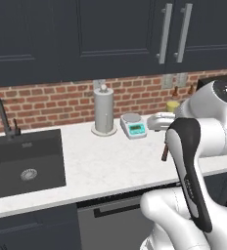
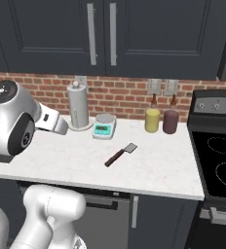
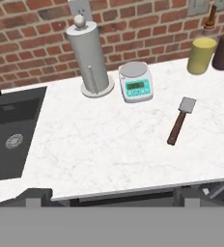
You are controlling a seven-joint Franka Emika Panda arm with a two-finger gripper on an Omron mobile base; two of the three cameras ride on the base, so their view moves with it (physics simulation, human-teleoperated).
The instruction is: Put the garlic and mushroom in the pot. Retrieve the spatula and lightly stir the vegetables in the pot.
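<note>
The spatula [image 3: 180,120] lies flat on the white marble counter [image 3: 99,144], its grey blade toward the brick wall and its brown handle toward the front edge. It also lies mid-counter in the right base view [image 2: 120,154], and its handle [image 1: 164,149] peeks out from behind my arm in the left base view. My gripper [image 3: 111,197] hovers high above the counter's front edge, open, with nothing between its fingertips [image 3: 36,195]. The spatula is ahead and to the right of it. The garlic, mushroom and pot are out of view.
A paper towel holder [image 3: 90,60] and a small scale [image 3: 135,82] stand at the back of the counter. A yellow canister [image 2: 152,120] and a maroon canister [image 2: 170,121] stand near the stove [image 2: 217,160]. The black sink [image 1: 22,161] lies to the left.
</note>
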